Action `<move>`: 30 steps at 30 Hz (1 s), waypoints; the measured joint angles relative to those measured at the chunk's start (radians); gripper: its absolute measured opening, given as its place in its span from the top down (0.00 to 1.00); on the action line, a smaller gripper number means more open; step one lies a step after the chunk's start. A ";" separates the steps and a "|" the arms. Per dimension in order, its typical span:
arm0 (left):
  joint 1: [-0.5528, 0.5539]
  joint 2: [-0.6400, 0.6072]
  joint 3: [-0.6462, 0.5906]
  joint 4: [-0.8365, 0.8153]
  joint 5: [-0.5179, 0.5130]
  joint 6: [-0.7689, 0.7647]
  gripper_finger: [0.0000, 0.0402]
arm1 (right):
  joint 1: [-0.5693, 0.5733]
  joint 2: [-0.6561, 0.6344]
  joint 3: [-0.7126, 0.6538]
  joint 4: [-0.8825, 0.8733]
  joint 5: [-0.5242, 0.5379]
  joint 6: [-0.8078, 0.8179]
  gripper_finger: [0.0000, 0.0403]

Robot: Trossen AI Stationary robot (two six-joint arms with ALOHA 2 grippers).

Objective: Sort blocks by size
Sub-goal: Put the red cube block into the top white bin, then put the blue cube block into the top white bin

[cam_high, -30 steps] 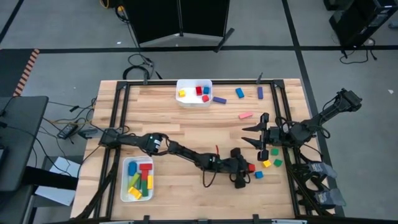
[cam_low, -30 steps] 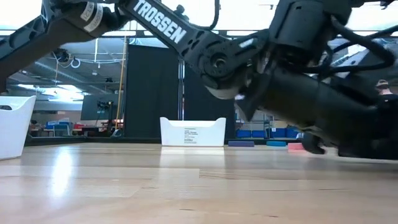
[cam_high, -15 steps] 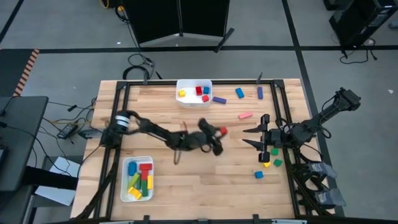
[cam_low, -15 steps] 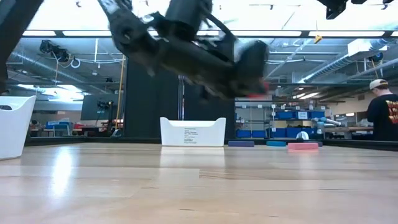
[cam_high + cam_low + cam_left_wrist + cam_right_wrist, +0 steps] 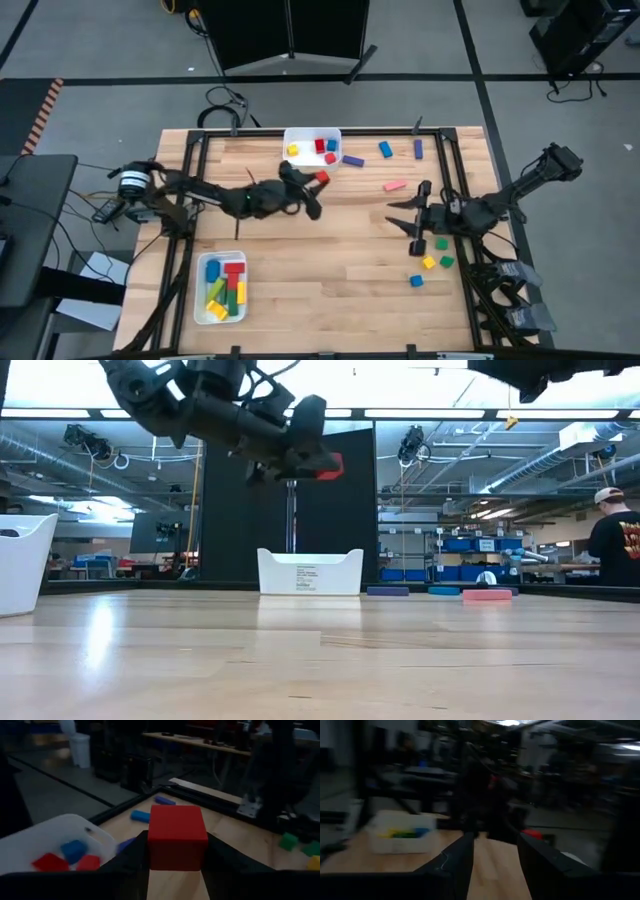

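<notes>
so the left gripper is clamped on a red cube, fingers pinching it from both sides, held up in the air just beside the white tray at the far edge of the table, on the tray's near right corner. low view shows the cube well above the wood, not touching anything.

that far tray already has a yellow cube and a couple of red ones plus a bit of blue in it. right of the tray, along the same far edge: a purple bar just beside it, then a blue block, then another purple bar. a pink bar lies a bit nearer than those.

the right gripper is way off to the right of the tray, near the table's right rail, fingers apart w/ nothing between them. near it sit a green cube, a yellow cube, another green one and a blue cube.

2nd white tray at the near left corner holds longer bars in green, yellow, red, blue. person in the room behind, far right in the low view.
</notes>
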 joint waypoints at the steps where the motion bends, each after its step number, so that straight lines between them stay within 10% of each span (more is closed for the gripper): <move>1: 0.023 -0.007 -0.007 0.000 0.016 0.008 0.65 | -0.018 0.007 0.000 0.007 0.019 -0.004 0.60; 24: 0.458 0.140 0.217 -0.487 0.247 -0.072 0.65 | -0.392 0.163 0.018 0.049 0.037 0.156 0.65; 30: 0.458 0.196 0.283 -0.579 0.325 -0.068 0.28 | -0.401 0.271 0.100 -0.211 -0.069 0.331 0.59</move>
